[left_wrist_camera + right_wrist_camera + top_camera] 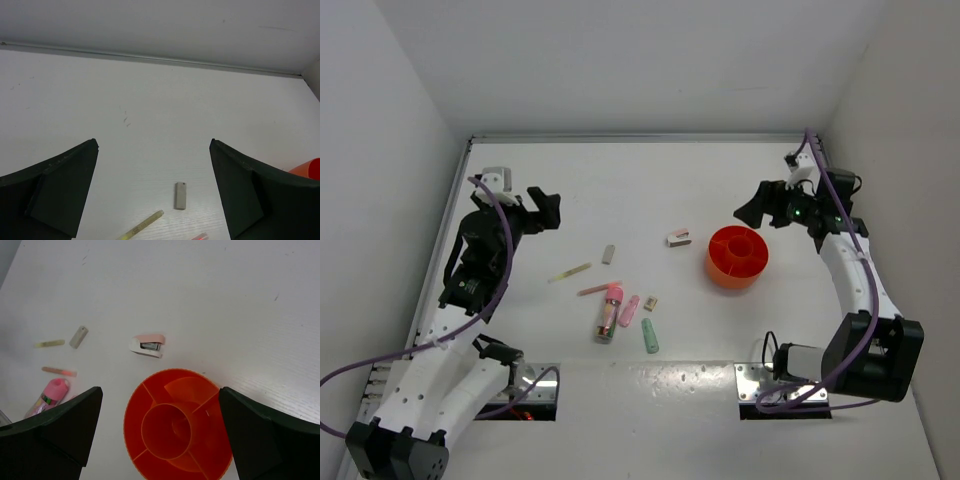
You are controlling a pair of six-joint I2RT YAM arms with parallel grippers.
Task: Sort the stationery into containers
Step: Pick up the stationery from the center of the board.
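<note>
The round orange-red tub [738, 257] with a central hub and dividers stands right of centre; its compartments look empty in the right wrist view [177, 427]. The stationery lies loose left of it: a pink and white stapler [678, 237], a grey block [608, 254], a yellow stick [569, 272], a pink stick [598, 289], a pink-capped grey tube [609, 312], a pink marker [629, 310], a tan block [650, 302] and a mint-green marker [649, 336]. My left gripper [546, 208] is open and empty, above the table left of the items. My right gripper [754, 207] is open and empty, just behind the tub.
White walls enclose the table at the back and both sides. A metal strip [640, 136] runs along the far edge. The grey block [180, 195] and the yellow stick's tip [142, 225] lie between my left fingers' view.
</note>
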